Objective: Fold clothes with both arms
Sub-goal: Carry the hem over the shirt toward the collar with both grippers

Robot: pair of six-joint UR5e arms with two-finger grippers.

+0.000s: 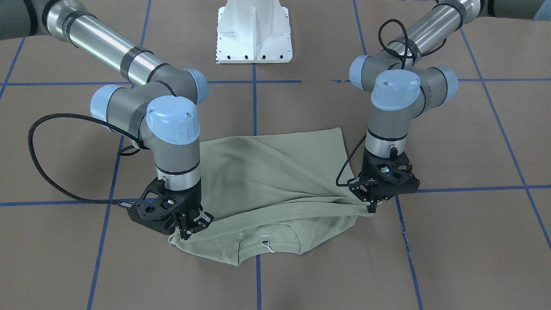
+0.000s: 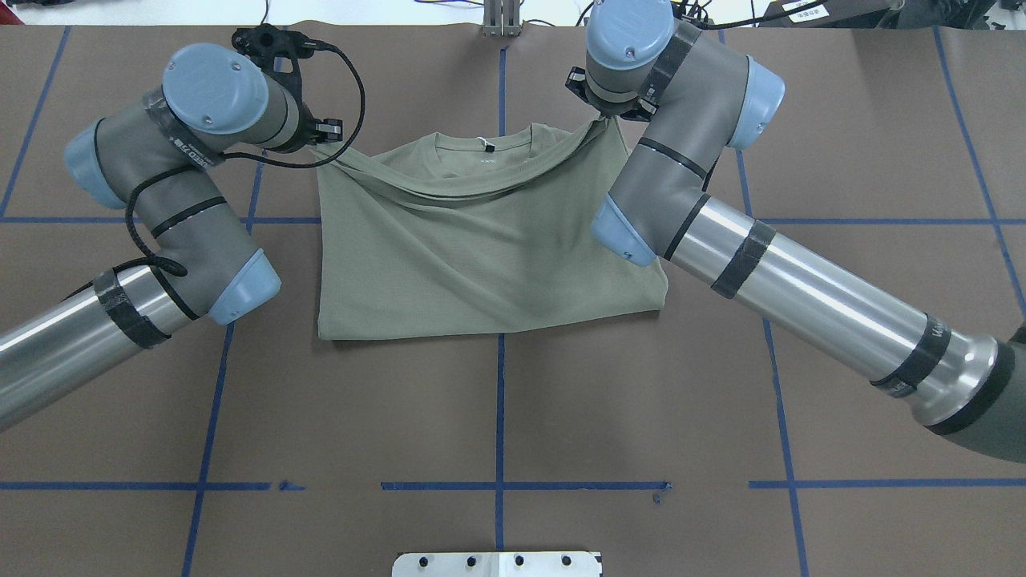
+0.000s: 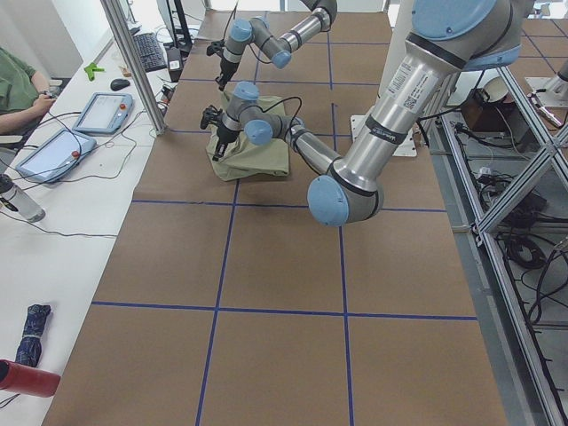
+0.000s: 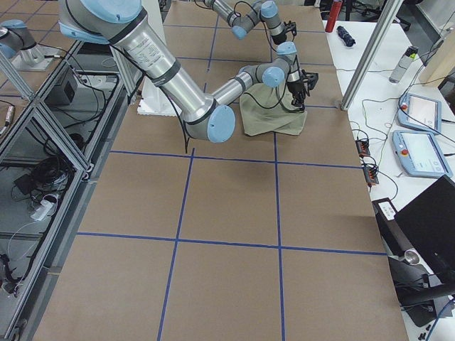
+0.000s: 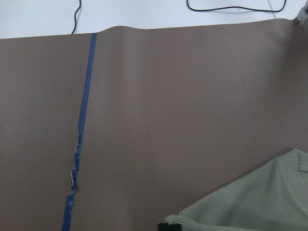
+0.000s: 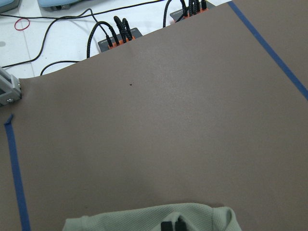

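Note:
The sage-green shirt (image 2: 481, 256) lies on the brown table, folded over on itself, with its round neck and white label (image 1: 267, 245) at the far edge from the robot. A folded layer hangs slack between the two grippers. My left gripper (image 1: 371, 207) is shut on the fabric at one hem corner and shows in the overhead view as the left gripper (image 2: 325, 132). My right gripper (image 1: 191, 224) is shut on the opposite corner, and in the overhead view the right gripper (image 2: 601, 114) is mostly hidden under its wrist. Each wrist view shows only a strip of shirt (image 5: 260, 202) (image 6: 154, 219) at the bottom.
The white pedestal base (image 1: 254, 34) stands behind the shirt. Blue tape lines (image 2: 501, 417) grid the brown table. Beyond the table's far edge sit cables and plugs (image 6: 115, 33). A person (image 3: 18, 89) sits at a side desk with tablets (image 3: 102, 111).

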